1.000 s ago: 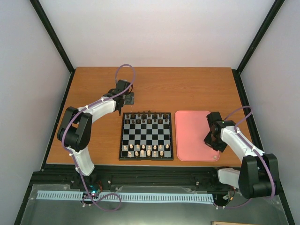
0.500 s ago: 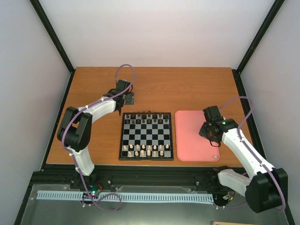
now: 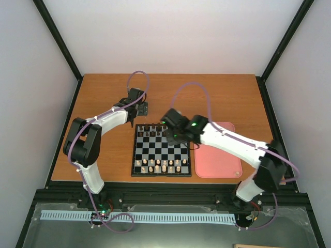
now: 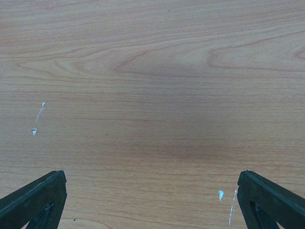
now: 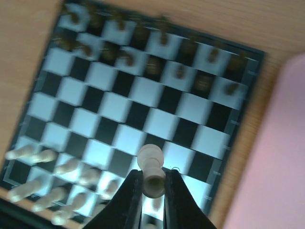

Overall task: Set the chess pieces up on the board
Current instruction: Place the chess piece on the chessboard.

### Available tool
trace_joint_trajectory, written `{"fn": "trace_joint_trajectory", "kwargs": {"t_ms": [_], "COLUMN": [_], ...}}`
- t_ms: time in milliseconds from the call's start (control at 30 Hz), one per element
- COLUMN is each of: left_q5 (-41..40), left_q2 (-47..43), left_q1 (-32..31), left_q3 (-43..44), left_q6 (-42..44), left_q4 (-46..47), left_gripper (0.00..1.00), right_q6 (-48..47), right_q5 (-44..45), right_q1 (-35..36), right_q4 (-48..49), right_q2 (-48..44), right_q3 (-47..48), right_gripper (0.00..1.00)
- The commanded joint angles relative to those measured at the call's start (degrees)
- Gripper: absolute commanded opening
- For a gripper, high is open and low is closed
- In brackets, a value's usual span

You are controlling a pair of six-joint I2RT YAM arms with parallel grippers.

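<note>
**Chess pieces point(image 3: 160, 166) fill the near rows; one more is pinched over the board point(image 3: 161, 150)**

Your right arm rises from its base at the near right corner. It stretches left and far in one long line, crossing the far left corner of the pink tray point(image 3: 220, 157). Its wrist ends above the far right part of the board, with the cable arching high over the tabletop point(image 3: 217, 95) behind it.

The right end effector point(image 3: 172, 135) is narrowed almost to touching. In the wrist view its two fingertips clamp the upper part of a pale piece point(image 5: 151, 162). The rounded base of that piece sticks out beyond the fingertips, and checkered squares lie behind it. That view is blurred, but the piece is well clear of the board.

The other pale pieces stand in the two near rows of the board. The dark pieces point(image 3: 155, 130) line the far rows, and the right wrist partly covers them at their right end. The board lies at the middle of the tabletop, with the pink tray just beside it on the right.

Your left arm is folded. Its elbow sits high at the left edge, and the forearm runs far and right from there. The left end effector point(image 3: 142, 108) hangs over bare wood beyond the board's far left corner, apart from the board. Its jaws are spread wide. The left wrist view shows only wood grain between the two dark fingertips point(image 4: 35, 200) at the lower corners.
</note>
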Motion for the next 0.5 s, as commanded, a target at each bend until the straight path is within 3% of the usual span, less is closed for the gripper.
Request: {"fn": "trace_joint_trajectory", "kwargs": {"t_ms": [0, 267, 467], "left_q5": [0.1, 0.7, 1.5], "left_q2": [-1.4, -1.2, -1.7], "left_q1": [0.5, 0.5, 0.5], "left_q3": [1.8, 1.5, 0.8], "left_q6": [0.8, 0.7, 0.4], "left_q4": [-0.3, 0.1, 0.4], "left_gripper": [1.0, 1.0, 1.0], "right_q6": [-5.8, -9.2, -8.9], "right_q5": [-1.0, -4.9, -7.2], "right_q1": [9.0, 19.1, 22.6], "right_q4": [-2.3, -6.4, -6.2], "right_q2": [8.4, 21.7, 27.5], "right_q3": [10.6, 24.8, 26.7], "right_gripper": [0.03, 0.03, 0.03]}}
